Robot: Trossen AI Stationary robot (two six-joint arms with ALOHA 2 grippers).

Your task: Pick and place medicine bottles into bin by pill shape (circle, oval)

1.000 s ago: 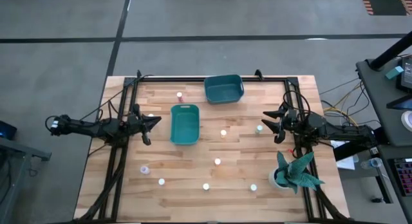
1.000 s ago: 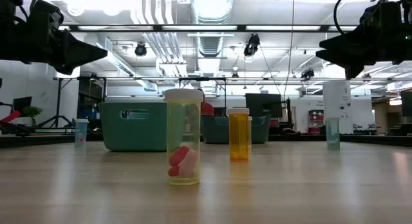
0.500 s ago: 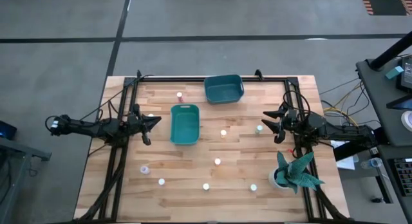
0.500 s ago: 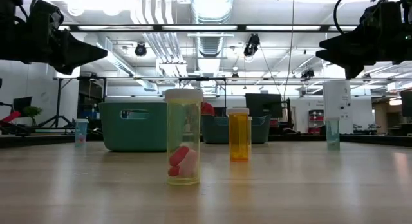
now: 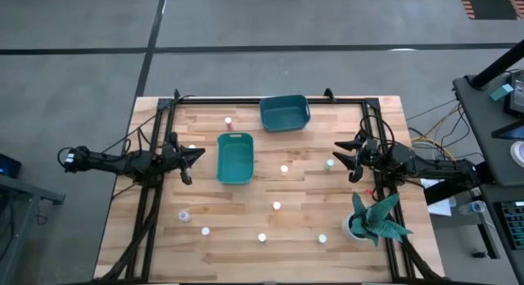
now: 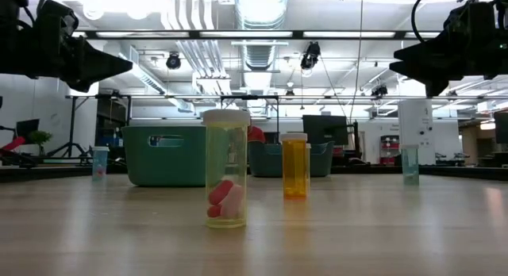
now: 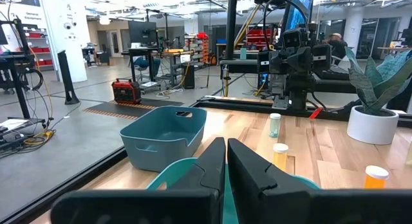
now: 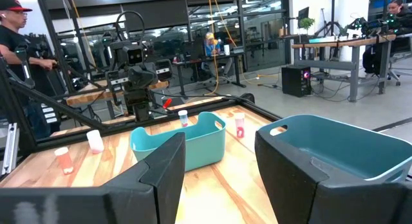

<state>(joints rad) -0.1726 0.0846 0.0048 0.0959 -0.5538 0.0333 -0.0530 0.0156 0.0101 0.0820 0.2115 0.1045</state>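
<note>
Your left gripper (image 5: 195, 155) hangs at the left middle of the high view with its fingers pressed together on nothing, pointing at the nearer teal bin (image 5: 235, 157) just to its right. Your right gripper (image 5: 347, 156) sits at the right middle, fingers spread apart and empty, with one green-tinted bottle (image 5: 330, 164) just to its left.

Outward from there, the medicine bottles (image 5: 277, 206) stand scattered over the wooden table (image 5: 303, 223): one near the top left by the second bin (image 5: 284, 112), one at centre, and a loose row along the lower part of the frame. The potted plant (image 5: 375, 219) sits at the lower right.

As far as the high view shows, both bins look empty, so I judge the sorting has not started and every bottle remains to be placed.

Against the earlier frames nothing differs: both arms and all bottles are exactly where they were.
</note>
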